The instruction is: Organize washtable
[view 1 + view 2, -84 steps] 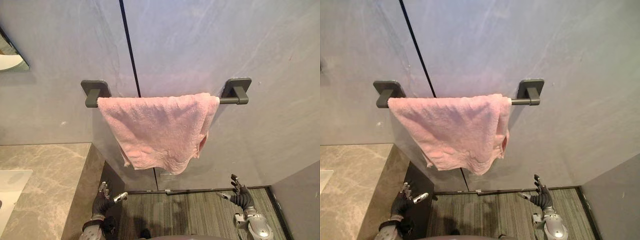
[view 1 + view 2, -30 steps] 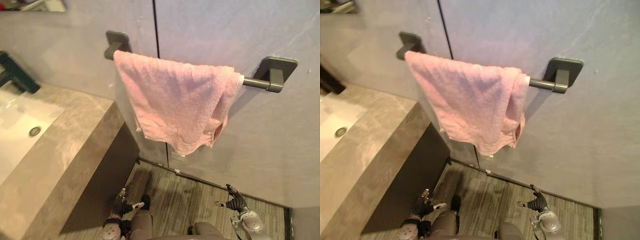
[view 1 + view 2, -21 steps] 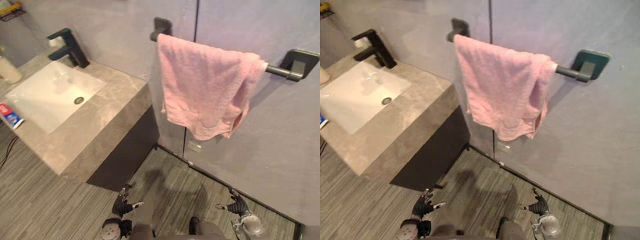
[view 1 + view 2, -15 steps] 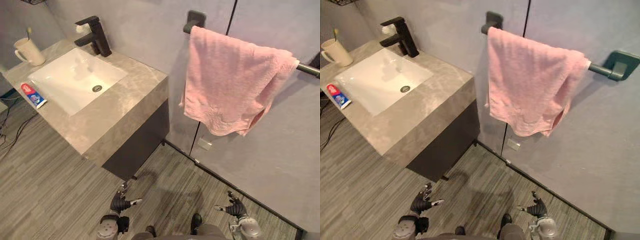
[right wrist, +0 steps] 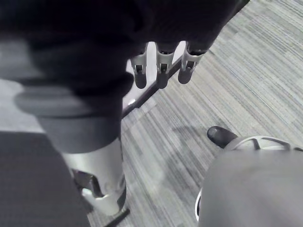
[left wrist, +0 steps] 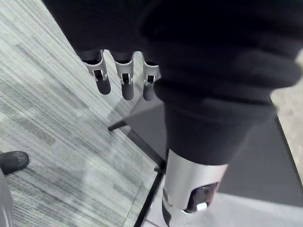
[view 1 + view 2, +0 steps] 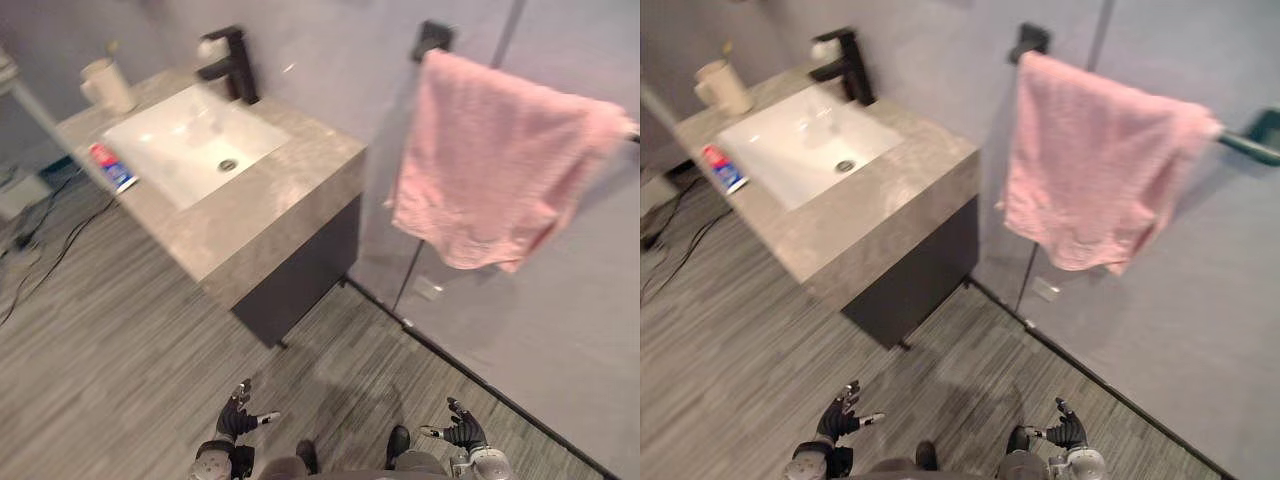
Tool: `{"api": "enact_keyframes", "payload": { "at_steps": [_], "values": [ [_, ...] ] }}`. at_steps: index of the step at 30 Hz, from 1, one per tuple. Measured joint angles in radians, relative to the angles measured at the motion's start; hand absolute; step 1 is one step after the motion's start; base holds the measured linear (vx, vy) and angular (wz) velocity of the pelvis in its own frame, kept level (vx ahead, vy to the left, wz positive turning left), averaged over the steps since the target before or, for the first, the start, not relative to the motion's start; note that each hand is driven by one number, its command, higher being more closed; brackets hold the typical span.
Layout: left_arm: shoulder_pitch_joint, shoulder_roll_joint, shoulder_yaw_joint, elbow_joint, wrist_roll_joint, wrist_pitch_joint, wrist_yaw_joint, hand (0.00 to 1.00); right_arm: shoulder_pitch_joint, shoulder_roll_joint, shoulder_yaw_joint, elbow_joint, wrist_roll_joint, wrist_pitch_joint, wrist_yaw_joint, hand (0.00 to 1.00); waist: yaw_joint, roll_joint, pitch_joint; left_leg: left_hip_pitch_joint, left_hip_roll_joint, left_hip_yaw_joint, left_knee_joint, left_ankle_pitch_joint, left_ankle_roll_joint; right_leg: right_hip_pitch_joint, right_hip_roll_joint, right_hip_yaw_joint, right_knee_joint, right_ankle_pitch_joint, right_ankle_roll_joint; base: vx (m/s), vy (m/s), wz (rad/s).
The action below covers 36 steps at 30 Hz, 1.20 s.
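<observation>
Washtable (image 7: 270, 200) far left, well apart from both hands. On it: white basin (image 7: 190, 140), black faucet (image 7: 232, 62) at far edge, cup (image 7: 105, 85) at far-left corner, toothpaste tube (image 7: 110, 165) lying just left of basin. Pink towel (image 7: 500, 170) draped on towel rail (image 7: 1245, 145), right. Left hand (image 7: 238, 420) and right hand (image 7: 462, 432) low, near, fingers loosely spread, empty. Likely step: approach. Close in, square to counter front, raise hands above rim before reaching tube; mind cup.

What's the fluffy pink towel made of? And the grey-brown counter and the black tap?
Pink towel: likely cotton terry, nubbly and soft-folding. Grey-brown counter: looks like polished stone, maybe marble, with pale veins. Black tap: probably matt-coated metal, no shine.
</observation>
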Motion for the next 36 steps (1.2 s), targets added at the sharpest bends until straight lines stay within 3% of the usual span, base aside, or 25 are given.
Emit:
{"api": "enact_keyframes", "payload": {
  "at_steps": [1, 3, 4, 5, 6, 8, 11, 12, 13, 14, 15, 16, 17, 19, 20, 22, 24, 27, 29, 30, 31, 32, 33, 35, 36],
  "values": [
    [0.002, -0.005, 0.000, 0.000, -0.001, 0.001, 0.000, 0.00, -0.006, -0.011, -0.007, -0.001, 0.000, 0.000, -0.004, 0.00, -0.004, -0.004, 0.003, 0.008, 0.037, 0.084, 0.034, -0.013, 0.020, 0.013, -0.025, -0.039, 0.018, -0.002, 0.003, -0.02, 0.169, 1.02],
    [-0.002, -0.007, 0.000, -0.004, -0.007, 0.000, 0.000, 0.00, -0.007, -0.033, -0.029, -0.003, 0.000, -0.004, -0.008, 0.00, -0.020, -0.004, 0.002, 0.032, 0.118, 0.229, 0.081, -0.023, 0.021, 0.031, -0.089, -0.111, 0.079, -0.019, 0.031, -0.02, 0.242, 1.25],
    [-0.018, -0.004, 0.004, -0.004, -0.009, 0.000, 0.003, 0.00, -0.010, -0.046, -0.040, 0.003, 0.000, -0.004, -0.020, 0.00, -0.021, 0.004, 0.000, 0.018, 0.113, 0.263, 0.103, -0.041, 0.016, 0.035, -0.126, -0.138, 0.114, -0.028, 0.053, -0.06, 0.307, 1.11],
    [-0.022, 0.000, 0.008, -0.005, -0.009, -0.001, 0.009, 0.00, -0.010, -0.048, -0.041, 0.005, 0.000, -0.002, -0.022, 0.00, -0.009, -0.004, 0.002, 0.015, 0.095, 0.260, 0.100, -0.044, 0.023, 0.033, -0.142, -0.144, 0.116, -0.026, 0.051, -0.11, 0.432, 0.99],
    [-0.018, 0.028, 0.007, -0.004, -0.025, -0.001, 0.023, 0.00, -0.007, -0.018, -0.035, 0.004, 0.002, -0.005, -0.019, 0.00, -0.006, -0.025, -0.007, 0.003, 0.008, 0.214, 0.036, -0.020, 0.047, 0.033, -0.185, -0.158, 0.097, -0.024, 0.061, -0.09, 0.359, 0.76],
    [-0.021, 0.046, 0.007, -0.004, -0.029, -0.002, 0.022, 0.00, -0.006, -0.006, -0.036, 0.006, 0.005, -0.003, -0.019, 0.00, -0.012, -0.045, -0.019, -0.013, -0.033, 0.180, 0.019, -0.011, 0.060, 0.035, -0.209, -0.163, 0.094, -0.017, 0.063, -0.08, 0.268, 0.93],
    [-0.017, 0.056, 0.012, -0.003, -0.028, -0.002, 0.022, 0.00, -0.023, -0.002, -0.036, 0.037, 0.006, 0.002, -0.019, 0.00, -0.001, -0.022, -0.008, -0.079, -0.060, 0.110, 0.124, -0.071, 0.087, 0.058, -0.235, -0.178, 0.109, -0.014, 0.060, -0.08, 0.223, 0.80],
    [-0.010, 0.055, 0.012, -0.003, -0.028, -0.002, 0.021, 0.00, -0.029, -0.002, -0.036, 0.037, 0.006, 0.004, -0.018, 0.00, 0.004, -0.006, -0.001, -0.104, -0.068, 0.070, 0.179, -0.108, 0.099, 0.063, -0.244, -0.153, 0.154, -0.046, 0.024, -0.10, 0.257, 0.80],
    [0.002, 0.049, 0.008, -0.005, -0.028, -0.002, 0.019, 0.00, -0.024, -0.002, -0.038, 0.034, 0.007, 0.005, -0.017, 0.00, 0.001, 0.003, 0.004, -0.110, -0.090, 0.029, 0.195, -0.121, 0.111, 0.036, -0.231, -0.051, 0.221, -0.153, -0.086, -0.07, 0.215, 0.96],
    [0.007, 0.050, 0.006, -0.011, -0.028, -0.002, 0.018, 0.00, -0.017, 0.001, -0.038, 0.031, 0.007, 0.004, -0.017, 0.00, -0.006, 0.013, 0.002, -0.101, -0.107, 0.006, 0.193, -0.124, 0.115, 0.017, -0.208, 0.045, 0.256, -0.214, -0.145, -0.02, 0.132, 1.19],
    [0.008, 0.055, 0.006, -0.015, -0.028, -0.002, 0.016, 0.00, -0.004, 0.008, -0.037, 0.030, 0.011, 0.004, -0.014, 0.00, -0.018, -0.006, 0.012, -0.090, -0.136, -0.042, 0.191, -0.130, 0.129, 0.007, -0.169, 0.190, 0.295, -0.288, -0.184, 0.05, 0.066, 1.72],
    [0.004, 0.067, 0.004, -0.018, -0.029, -0.002, 0.016, 0.00, 0.030, 0.016, -0.037, 0.033, 0.018, 0.006, -0.001, 0.00, -0.024, -0.027, 0.007, -0.070, -0.197, -0.105, 0.192, -0.141, 0.152, 0.013, -0.146, 0.332, 0.376, -0.357, -0.163, 0.07, 0.070, 1.68],
    [-0.004, 0.069, 0.007, -0.019, -0.029, -0.002, 0.016, 0.00, 0.037, 0.019, -0.037, 0.034, 0.019, 0.008, 0.004, 0.00, -0.018, -0.039, 0.011, -0.061, -0.211, -0.119, 0.191, -0.146, 0.163, 0.006, -0.146, 0.351, 0.420, -0.367, -0.145, 0.10, 0.050, 1.46],
    [0.004, 0.072, 0.016, -0.020, -0.031, 0.000, 0.017, 0.00, 0.037, 0.031, -0.036, 0.031, 0.032, 0.007, 0.004, 0.00, -0.010, -0.049, 0.019, -0.045, -0.232, -0.174, 0.175, -0.142, 0.184, -0.057, -0.102, 0.355, 0.542, -0.408, -0.075, 0.11, 0.036, 0.73],
    [0.008, 0.072, 0.015, -0.019, -0.031, 0.002, 0.017, 0.00, 0.033, 0.034, -0.032, 0.030, 0.038, 0.002, 0.004, 0.00, -0.010, -0.051, 0.020, -0.021, -0.235, -0.214, 0.133, -0.133, 0.198, -0.113, -0.043, 0.321, 0.568, -0.424, -0.048, 0.10, 0.030, 0.58],
    [0.005, 0.070, 0.002, -0.019, -0.032, 0.002, 0.017, 0.00, 0.038, 0.032, -0.029, 0.030, 0.045, 0.001, 0.003, 0.00, -0.012, -0.051, 0.026, 0.026, -0.241, -0.249, 0.071, -0.133, 0.199, -0.168, 0.022, 0.279, 0.533, -0.414, -0.034, 0.21, 0.032, 0.64],
    [-0.005, 0.066, -0.017, -0.018, -0.032, 0.002, 0.016, 0.00, 0.044, 0.029, -0.029, 0.030, 0.045, 0.000, 0.002, 0.00, -0.016, -0.040, 0.039, 0.075, -0.241, -0.277, 0.026, -0.128, 0.190, -0.211, 0.077, 0.256, 0.446, -0.383, -0.009, 0.26, 0.026, 0.62],
    [-0.014, 0.063, -0.026, -0.014, -0.031, 0.001, 0.015, 0.00, 0.072, 0.031, -0.035, 0.029, 0.055, -0.003, 0.002, 0.00, -0.027, -0.052, 0.036, 0.146, -0.262, -0.328, -0.047, -0.116, 0.168, -0.270, 0.124, 0.296, 0.296, -0.259, -0.004, 0.27, -0.001, 0.61],
    [-0.015, 0.063, -0.026, -0.012, -0.028, 0.000, 0.014, 0.00, 0.090, 0.033, -0.039, 0.024, 0.055, -0.002, 0.002, 0.00, -0.045, -0.061, 0.030, 0.194, -0.280, -0.352, -0.059, -0.129, 0.150, -0.285, 0.119, 0.327, 0.315, -0.226, -0.034, 0.39, -0.042, 0.79],
    [-0.010, 0.062, -0.023, -0.010, -0.027, 0.001, 0.015, 0.00, 0.108, 0.035, -0.040, 0.024, 0.056, 0.000, 0.003, 0.00, -0.046, -0.059, 0.028, 0.229, -0.281, -0.356, -0.053, -0.159, 0.117, -0.279, 0.120, 0.322, 0.345, -0.219, -0.049, 0.50, -0.057, 0.44],
    [0.003, 0.064, -0.015, -0.010, -0.027, 0.001, 0.015, 0.00, 0.113, 0.039, -0.042, 0.023, 0.057, 0.000, 0.003, 0.00, -0.048, -0.052, 0.019, 0.246, -0.273, -0.353, -0.015, -0.193, 0.049, -0.260, 0.135, 0.310, 0.356, -0.198, -0.083, 0.53, -0.060, 0.33],
    [0.007, 0.066, -0.008, -0.010, -0.027, 0.000, 0.015, 0.00, 0.118, 0.042, -0.041, 0.021, 0.057, 0.000, 0.003, 0.00, -0.047, -0.063, 0.006, 0.240, -0.270, -0.336, 0.038, -0.197, 0.034, -0.243, 0.136, 0.315, 0.335, -0.169, -0.107, 0.58, -0.039, 0.25],
    [0.001, 0.052, 0.001, -0.004, -0.027, 0.002, 0.015, 0.00, 0.114, 0.039, -0.047, 0.015, 0.060, 0.001, 0.003, 0.00, -0.065, -0.038, 0.010, 0.192, -0.243, -0.271, 0.196, -0.202, 0.020, -0.206, 0.161, 0.310, 0.321, -0.135, -0.100, 0.74, -0.033, -0.02],
    [0.011, 0.030, 0.015, -0.005, -0.028, 0.003, 0.015, 0.00, 0.114, 0.034, -0.043, -0.023, 0.079, -0.006, 0.003, 0.00, -0.064, -0.002, 0.008, 0.133, -0.171, -0.127, 0.419, -0.149, -0.045, -0.123, 0.194, 0.328, 0.257, -0.152, -0.105, 0.68, 0.010, -0.47],
    [0.015, 0.023, 0.020, -0.007, -0.029, 0.002, 0.015, 0.00, 0.112, 0.034, -0.037, -0.037, 0.084, -0.006, 0.003, 0.00, -0.060, 0.006, 0.010, 0.105, -0.131, -0.064, 0.540, -0.085, -0.036, -0.068, 0.200, 0.368, 0.213, -0.151, -0.106, 0.49, 0.098, -0.93]
  ]
}}
